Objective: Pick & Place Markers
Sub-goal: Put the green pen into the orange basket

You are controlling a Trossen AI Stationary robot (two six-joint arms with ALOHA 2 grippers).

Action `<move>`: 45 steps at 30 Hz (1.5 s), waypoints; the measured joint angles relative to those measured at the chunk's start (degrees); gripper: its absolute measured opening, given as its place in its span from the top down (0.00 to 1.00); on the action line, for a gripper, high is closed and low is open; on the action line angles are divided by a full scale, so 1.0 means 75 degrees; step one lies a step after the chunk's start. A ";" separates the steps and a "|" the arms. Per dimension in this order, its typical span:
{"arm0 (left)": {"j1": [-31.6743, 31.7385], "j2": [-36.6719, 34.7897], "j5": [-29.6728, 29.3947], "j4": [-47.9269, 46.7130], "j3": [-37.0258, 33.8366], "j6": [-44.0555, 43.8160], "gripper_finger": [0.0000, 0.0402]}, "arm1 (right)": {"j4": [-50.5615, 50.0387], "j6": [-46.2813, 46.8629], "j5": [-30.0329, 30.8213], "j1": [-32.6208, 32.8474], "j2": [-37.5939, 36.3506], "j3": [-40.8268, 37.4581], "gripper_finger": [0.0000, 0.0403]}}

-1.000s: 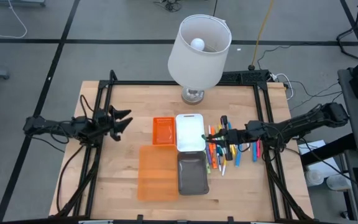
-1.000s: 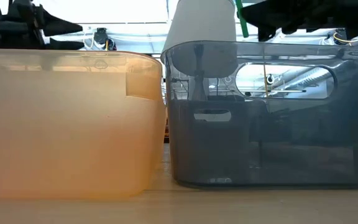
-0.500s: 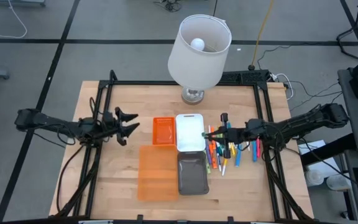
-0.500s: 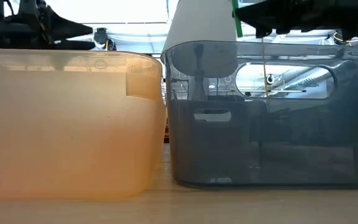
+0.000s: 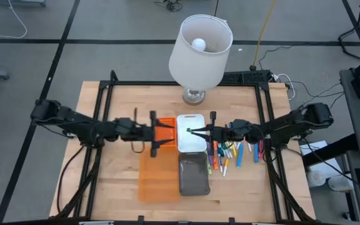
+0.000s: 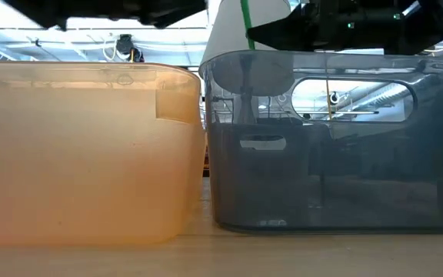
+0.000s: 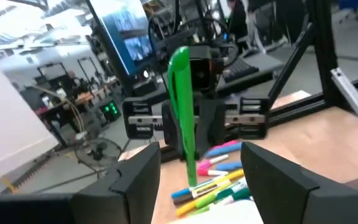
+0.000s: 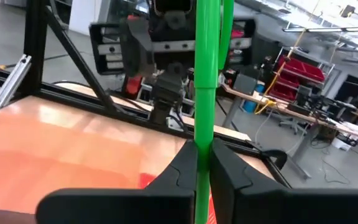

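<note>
Left gripper: the left gripper (image 5: 154,133) hangs over the small orange tray (image 5: 164,131), fingers spread and empty, facing the other arm.
Right gripper: the right gripper (image 5: 199,131) is over the white tray (image 5: 191,142), fingers pressed together on the green marker (image 8: 204,81), which stands upright between them.
Step in hand: it looks like a hand-over, or else a carry toward one of the trays; I cannot tell which.
Doing it well: hold the marker plumb and steady, bring the spread fingers (image 7: 135,180) in level on either side of a free stretch of its barrel, and let the pinch go only once the other grip is firm; if it is a drop instead, lower well inside a tray wall first.
Marker pile: the remaining markers (image 5: 230,152) lie in a loose heap on the table (image 5: 111,181) just beside the white tray, under the right arm.
Other trays: a large orange tray (image 5: 158,181) and a grey tray (image 5: 194,178) sit nearer the front edge.
In the way: the lamp (image 5: 200,53) stands behind the trays, near both wrists; the tray walls sit close under the two grippers.
</note>
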 joint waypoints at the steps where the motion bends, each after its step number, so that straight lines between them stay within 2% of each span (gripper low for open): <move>1: 0.0017 0.0035 0.0006 -0.0260 0.0182 -0.0041 0.43 | 0.0039 -0.0047 -0.0006 0.0002 0.0043 0.0071 0.98; 3: 0.0037 0.0099 0.0178 -0.0477 0.0415 -0.0120 0.43 | 0.0028 -0.0116 0.0003 0.0008 0.0049 0.0106 0.98; 6: 0.0034 0.0200 0.0676 -0.0040 0.0451 -0.0120 0.43 | 0.0072 -0.0083 0.0160 0.0012 0.0050 0.0137 0.98; 11: 0.0211 0.0550 0.0830 0.0499 0.0454 -0.0241 0.43 | 0.0221 -0.0099 0.0176 0.0020 0.0048 0.0138 0.98; 14: 0.0362 0.1008 0.1635 0.1198 0.0479 -0.0277 0.43 | 0.0369 -0.0086 0.0161 -0.0016 0.0048 0.0138 0.98; 16: 0.0449 0.1323 0.1843 0.1589 0.0591 -0.0445 0.43 | 0.0429 -0.0085 0.0161 -0.0027 0.0048 0.0138 0.98; 23: 0.0741 0.2042 0.1635 0.1831 0.1200 -0.0625 0.43 | 0.0411 0.0113 0.0138 0.0085 0.0048 0.0138 0.98; 30: 0.0756 0.2074 0.1024 0.1617 0.1290 -0.0619 0.43 | 0.0376 -0.0025 0.0208 0.0295 0.0009 0.0138 0.98; 39: 0.0756 0.2071 0.1230 0.1745 0.1355 -0.1175 0.43 | 0.0362 -0.0034 0.0181 0.0296 0.0007 0.0138 0.98; 45: 0.0754 0.2071 0.1685 0.1776 0.1355 -0.1199 0.43 | 0.0362 -0.0066 0.0180 0.0259 0.0007 0.0138 0.98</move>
